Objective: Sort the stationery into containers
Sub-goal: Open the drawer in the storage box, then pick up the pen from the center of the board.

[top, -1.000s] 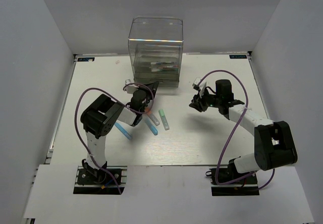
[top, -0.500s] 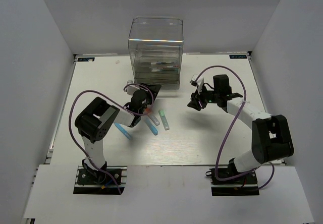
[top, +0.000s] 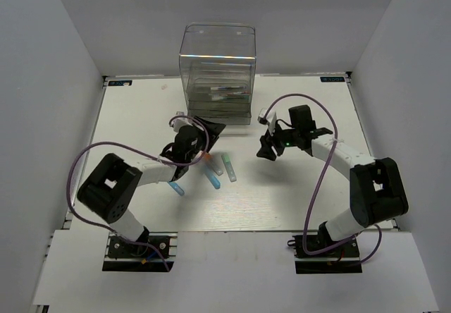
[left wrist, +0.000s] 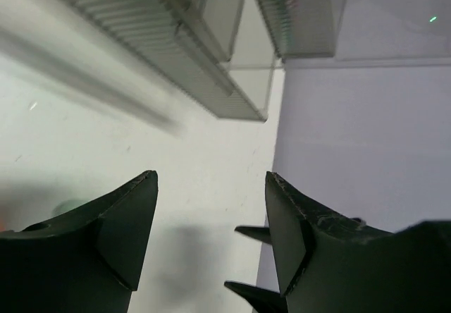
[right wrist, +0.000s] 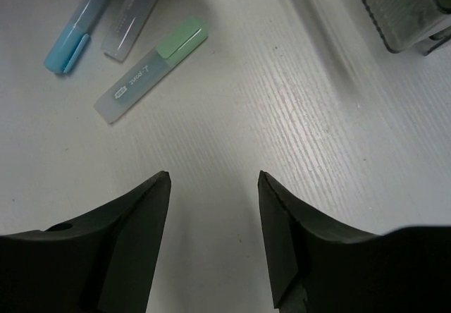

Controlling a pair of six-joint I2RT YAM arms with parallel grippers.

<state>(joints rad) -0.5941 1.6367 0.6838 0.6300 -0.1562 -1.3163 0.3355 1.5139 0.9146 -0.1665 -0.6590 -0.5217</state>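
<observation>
Right pincer point(right wrist: 213, 179) and left pincer point(left wrist: 211, 175) both gape empty; the right should straddle the mint-green marker point(right wrist: 151, 70), lying on the table point(right wrist: 282, 115) just ahead, squarely across its width before closing

A mint-green marker point(right wrist: 151, 70), a light-blue marker point(right wrist: 72, 37) and an orange-tipped marker point(right wrist: 135, 15) are being shown on a white, finely streaked table point(right wrist: 296, 130).

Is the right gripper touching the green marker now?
Apart. The right wrist view shows a stretch of table between the open right gripper and the green marker.
</observation>
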